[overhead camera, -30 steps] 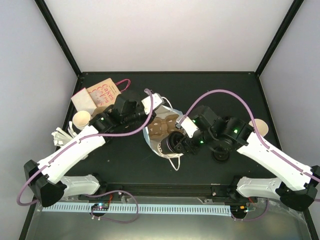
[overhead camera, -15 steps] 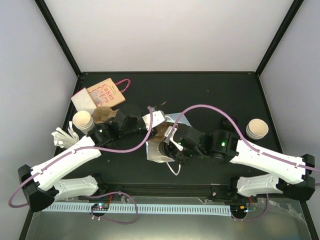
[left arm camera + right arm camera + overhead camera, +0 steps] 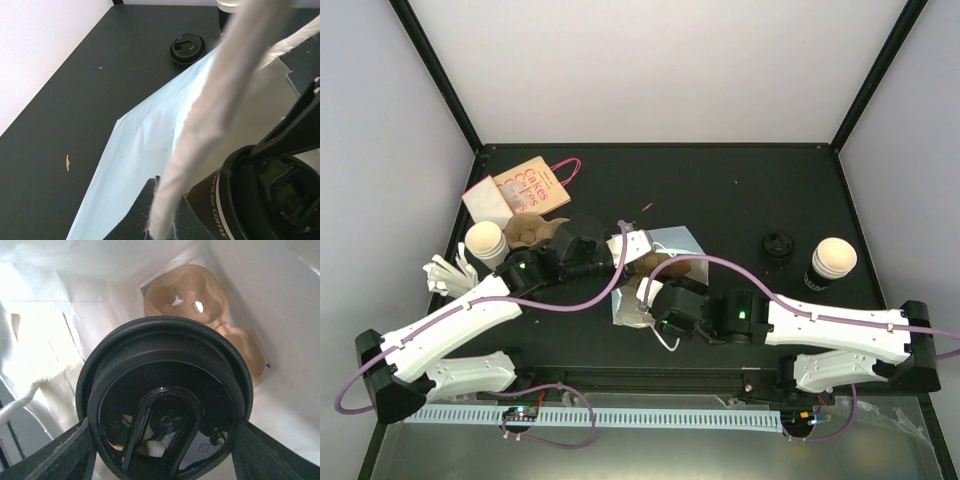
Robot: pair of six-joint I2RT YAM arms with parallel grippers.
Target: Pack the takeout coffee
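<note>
left gripper (image 3: 632, 243) pinched shut on the top edge of the white paper bag (image 3: 135, 150), by the rope handle. It holds the mouth open toward the right arm. Bag sits mid-table, between the arms.

right gripper (image 3: 162, 460) clamped on the coffee cup (image 3: 165, 390), one finger on each side. The black lid is on and the cup is already past the bag's rim.

Step, as I read it: loading the cup into the bag. Pulp carrier (image 3: 195, 295) sits at the bag's far end, its wells looking free.

Next move needs the cup lined up with a well and pushed deeper. Let go only once it's seated, with the left keeping the mouth open.

Writing: brown gift bag (image 3: 525, 185) far left reads "Cakes", second line illegible. Cup side in the left wrist view shows "COFFEE", the rest cut off.
</note>
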